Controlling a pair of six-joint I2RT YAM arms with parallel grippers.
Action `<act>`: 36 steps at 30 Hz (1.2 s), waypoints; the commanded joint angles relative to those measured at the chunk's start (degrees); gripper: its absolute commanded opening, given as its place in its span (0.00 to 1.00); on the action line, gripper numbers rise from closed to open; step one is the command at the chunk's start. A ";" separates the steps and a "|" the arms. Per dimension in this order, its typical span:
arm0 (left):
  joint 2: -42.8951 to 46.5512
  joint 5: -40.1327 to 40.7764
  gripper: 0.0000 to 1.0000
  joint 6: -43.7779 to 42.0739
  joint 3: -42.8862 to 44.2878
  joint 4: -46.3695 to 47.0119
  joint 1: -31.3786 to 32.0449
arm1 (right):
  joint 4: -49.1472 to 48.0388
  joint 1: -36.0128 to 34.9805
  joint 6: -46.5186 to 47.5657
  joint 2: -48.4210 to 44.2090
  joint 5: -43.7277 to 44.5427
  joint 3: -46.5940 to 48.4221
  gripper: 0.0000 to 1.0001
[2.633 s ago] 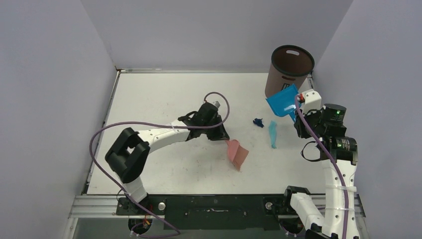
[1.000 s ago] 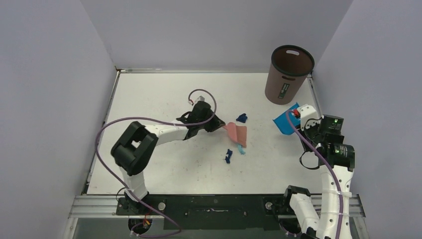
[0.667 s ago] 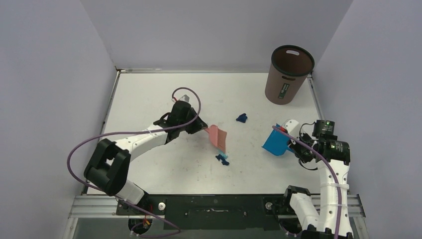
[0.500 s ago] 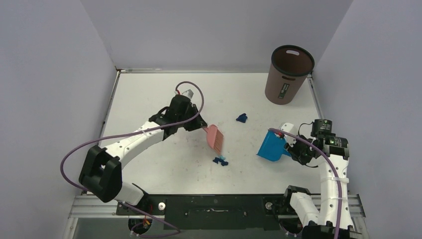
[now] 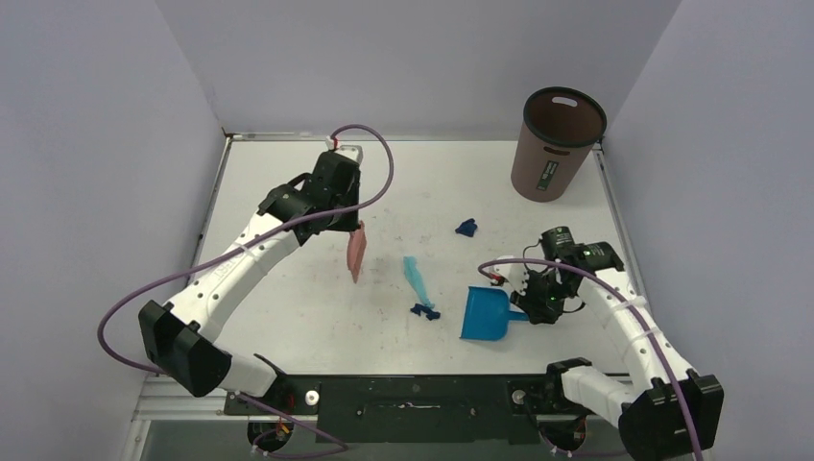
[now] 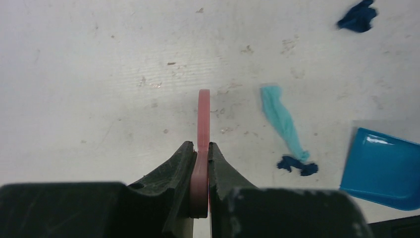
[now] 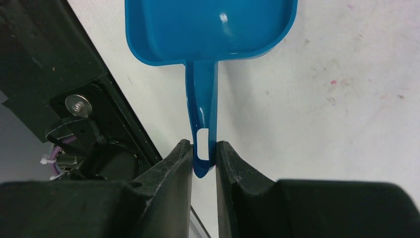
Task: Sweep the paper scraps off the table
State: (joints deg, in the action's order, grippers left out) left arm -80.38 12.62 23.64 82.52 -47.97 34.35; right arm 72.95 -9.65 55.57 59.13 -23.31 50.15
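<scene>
Arms reach out over the white worktop (image 5: pixel 288 173) from its near edge. The left arm (image 5: pixel 240 269) runs in a long slant from its base at the near left corner toward the far left part of the worktop. Its wrist is bent so that the left tool (image 5: pixel 356 227) points down and back toward the near side. That tool is pressed together on the handle of a pink brush (image 5: pixel 356 254). In the left wrist view the brush (image 6: pixel 203 119) shows edge-on as a thin strip between the fingers (image 6: pixel 176 163). Whether it touches the surface cannot be told.

The right arm (image 5: pixel 624 327) rises from the near right corner and folds at an elbow near the right edge. Its wrist is turned leftward. The right tool (image 5: pixel 526 305) pinches the end of the handle of a blue dustpan (image 5: pixel 485 314), whose mouth faces left.

Three paper scraps (image 5: pixel 417 279) lie on the worktop. A light-blue strip (image 6: pixel 282 121) sits between brush and dustpan. A dark blue scrap (image 5: pixel 423 311) lies at the strip's near end, just left of the dustpan's mouth and apart from it. A second dark blue scrap (image 5: pixel 466 228) lies farther back, well apart from the others, toward a brown bin (image 5: pixel 552 154) standing in the far right corner.
</scene>
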 commanded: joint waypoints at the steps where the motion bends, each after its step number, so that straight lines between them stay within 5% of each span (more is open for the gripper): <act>1: -3.55 7.57 0.00 -4.36 1.52 -7.77 0.13 | -6.61 -5.55 -8.68 5.92 3.81 -0.32 0.05; 13: -8.24 6.38 0.00 0.26 -5.01 0.92 3.78 | -12.53 -11.51 -16.36 16.87 7.81 0.82 0.05; 22: -10.25 10.36 0.00 7.81 -13.81 19.27 11.74 | -12.09 -16.37 -17.60 19.21 8.09 1.33 0.05; 36: -9.10 -0.99 0.00 22.39 -20.05 34.91 20.43 | -13.15 -16.96 -19.15 23.28 6.14 2.92 0.05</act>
State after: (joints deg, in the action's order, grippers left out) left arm -90.50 18.98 37.71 64.51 -18.17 52.45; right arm 60.93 -26.30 37.76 81.65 -16.45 50.96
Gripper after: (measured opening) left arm 0.097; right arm 0.200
